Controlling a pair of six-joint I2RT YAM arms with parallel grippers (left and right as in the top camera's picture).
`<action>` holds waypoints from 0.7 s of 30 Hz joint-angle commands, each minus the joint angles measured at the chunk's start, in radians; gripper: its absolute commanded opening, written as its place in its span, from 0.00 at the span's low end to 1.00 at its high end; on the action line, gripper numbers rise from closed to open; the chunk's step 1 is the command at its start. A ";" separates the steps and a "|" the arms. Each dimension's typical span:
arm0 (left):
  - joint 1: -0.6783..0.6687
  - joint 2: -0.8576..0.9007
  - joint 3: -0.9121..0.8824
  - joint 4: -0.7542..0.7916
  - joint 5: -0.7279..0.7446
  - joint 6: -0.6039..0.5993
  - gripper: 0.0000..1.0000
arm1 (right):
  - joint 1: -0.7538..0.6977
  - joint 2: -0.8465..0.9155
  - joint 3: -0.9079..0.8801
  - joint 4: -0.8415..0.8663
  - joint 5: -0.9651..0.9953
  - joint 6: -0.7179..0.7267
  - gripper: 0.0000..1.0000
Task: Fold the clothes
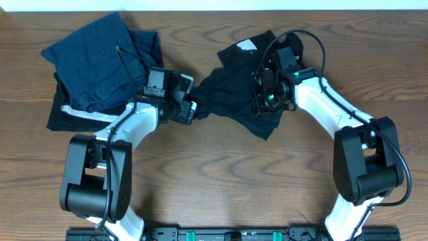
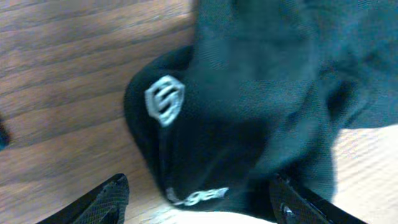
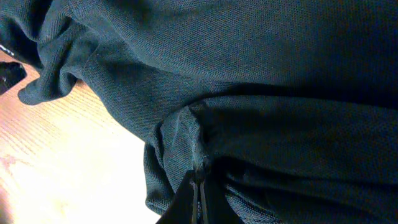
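Overhead, we see the black top (image 1: 231, 100) lying crumpled on the wooden surface (image 1: 221, 181), around the middle and toward the far edge, with its white neck label (image 1: 247, 45) facing up. The left gripper (image 1: 190, 109) sits at the top's left edge, and the right gripper (image 1: 262, 100) is down on its right part. Navy folded garments (image 1: 100, 50) lie at the far left, with a black striped piece (image 1: 83, 115) showing at their near edge.

From the left wrist, we find the jaws spread wide, with a rounded edge of the top between them and nothing pinched. A white logo (image 2: 165, 99) and some white lettering (image 2: 202, 194) show on the fabric.

From the right wrist, we see the jaws pressed together, pinching a raised fold of the top's fabric. Bare surface shows at the lower left.
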 commanded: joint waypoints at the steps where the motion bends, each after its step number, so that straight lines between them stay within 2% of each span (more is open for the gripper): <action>1: 0.002 0.007 -0.006 0.015 0.062 0.024 0.74 | 0.003 -0.010 -0.005 -0.001 0.000 0.000 0.01; 10: 0.016 0.070 -0.001 0.061 0.066 0.042 0.73 | 0.003 -0.010 -0.005 -0.008 0.000 0.000 0.01; 13: 0.034 0.070 0.000 0.050 0.079 0.042 0.61 | 0.003 -0.010 -0.005 -0.009 0.000 0.000 0.01; 18: 0.046 0.069 0.000 0.023 0.112 0.041 0.48 | 0.003 -0.010 -0.005 -0.008 0.000 0.000 0.01; 20: 0.045 0.064 0.000 0.018 0.112 0.037 0.40 | 0.003 -0.010 -0.005 -0.008 0.000 0.000 0.01; 21: 0.045 0.059 0.000 0.014 0.112 0.036 0.31 | 0.003 -0.010 -0.005 -0.008 0.000 0.000 0.01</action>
